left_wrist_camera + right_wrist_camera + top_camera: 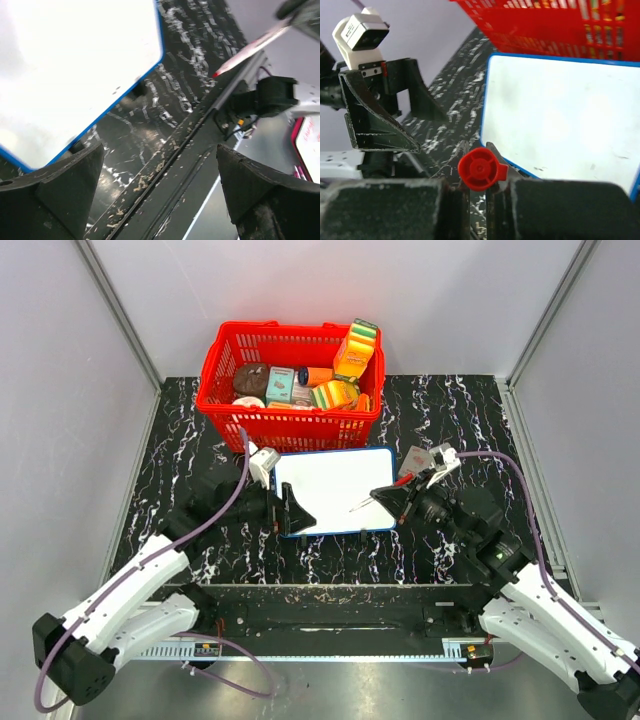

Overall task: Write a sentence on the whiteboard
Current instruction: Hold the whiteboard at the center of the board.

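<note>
Surface: a black, white-veined table point(440, 410) is enclosed by plain grey walls point(300, 300) on three sides.
Board position: the whiteboard point(330, 485) is laid flat at the middle of the table, long side across. Its thin blue frame is seen all round.
Board face: a few small dark specks are noted in the right wrist view. They are too small to be read.
Writing tool: a red-capped marker point(481, 169) is held slanted over the right part of the board, tip pointed toward the white face. Contact of the tip cannot be determined.
Right arm: the right gripper point(408, 490) is placed at the board's right edge and is closed on the marker, the red cap seated between its fingers.
Left arm: the left gripper point(292, 510) is placed at the board's near-left edge. Its jaws are spread wide and nothing is held between them. Contact with the frame cannot be determined.
Behind the board: a red plastic basket point(290, 425) is set just beyond the far edge and is filled with sponges and small packets.
</note>
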Robot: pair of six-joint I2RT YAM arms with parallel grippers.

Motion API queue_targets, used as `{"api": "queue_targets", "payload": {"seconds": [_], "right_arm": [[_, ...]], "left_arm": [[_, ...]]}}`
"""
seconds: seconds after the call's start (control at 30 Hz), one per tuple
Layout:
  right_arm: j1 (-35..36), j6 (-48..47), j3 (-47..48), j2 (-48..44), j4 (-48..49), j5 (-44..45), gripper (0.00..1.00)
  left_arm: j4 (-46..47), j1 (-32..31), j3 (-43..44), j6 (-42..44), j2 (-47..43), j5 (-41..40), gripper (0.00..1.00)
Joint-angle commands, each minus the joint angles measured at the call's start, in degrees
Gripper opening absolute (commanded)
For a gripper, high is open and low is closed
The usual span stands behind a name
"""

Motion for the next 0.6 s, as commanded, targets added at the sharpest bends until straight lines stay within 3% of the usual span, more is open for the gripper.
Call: {"api": "queue_targets", "payload": {"seconds": [0.0, 0.37, 0.57], "right_arm": [[0.26, -5.02, 2.13, -0.19, -5.59, 9.75, 0.00], [0.26, -4.66, -1.12, -6.43, -8.40, 17.40, 0.00], [0.26, -6.25, 1.51, -4.15, -9.54, 17.05, 0.00]], "left_arm": [[2.54, 4.82, -4.29, -2.79, 0.03, -1.85, 0.99], [14.57, 18.61, -14.40, -8.67, 0.12, 2.37, 0.99], [18.45, 21.97, -16.87, -7.80, 1.79, 3.87, 0.99]]}}
